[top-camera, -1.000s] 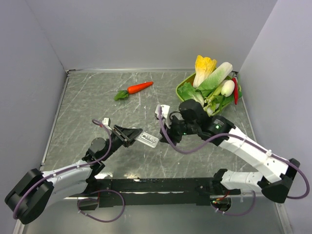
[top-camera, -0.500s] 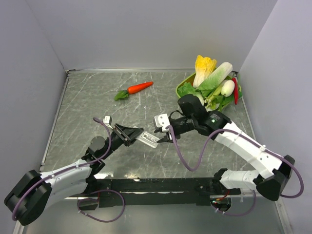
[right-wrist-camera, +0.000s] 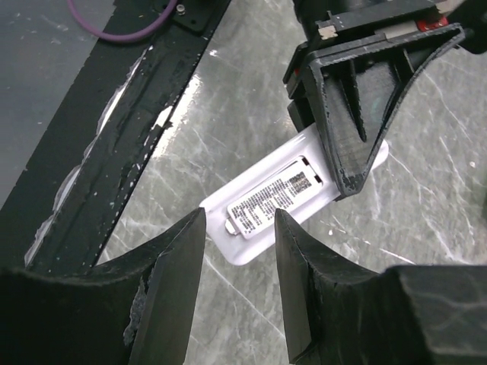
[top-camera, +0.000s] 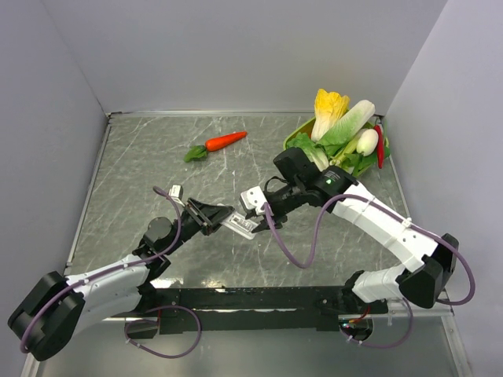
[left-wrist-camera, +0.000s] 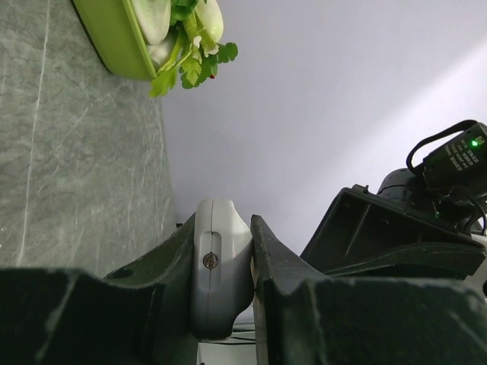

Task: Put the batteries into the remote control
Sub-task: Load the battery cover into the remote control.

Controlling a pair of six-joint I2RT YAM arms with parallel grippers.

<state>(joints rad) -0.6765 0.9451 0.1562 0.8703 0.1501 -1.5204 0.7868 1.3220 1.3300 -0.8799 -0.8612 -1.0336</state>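
The remote control point(top-camera: 242, 227) is a white bar held well above the table, plain back up, with a printed label on its battery cover point(right-wrist-camera: 278, 198). My left gripper point(top-camera: 224, 216) is shut on one end of it; in the left wrist view the remote point(left-wrist-camera: 217, 266) stands edge-on between the fingers. My right gripper point(right-wrist-camera: 240, 220) hovers open over the remote's free end, its jaws standing either side of the cover's latch, not touching. No batteries are in view.
An orange carrot point(top-camera: 224, 142) lies at the back centre. A green tray point(top-camera: 292, 142) heaped with vegetables sits at the back right, near the right arm's wrist. The black base bar point(top-camera: 251, 298) runs along the near edge. Grey walls close three sides.
My right arm has swung left and its gripper has come over the remote's free end. The left gripper has kept its hold and barely moved.
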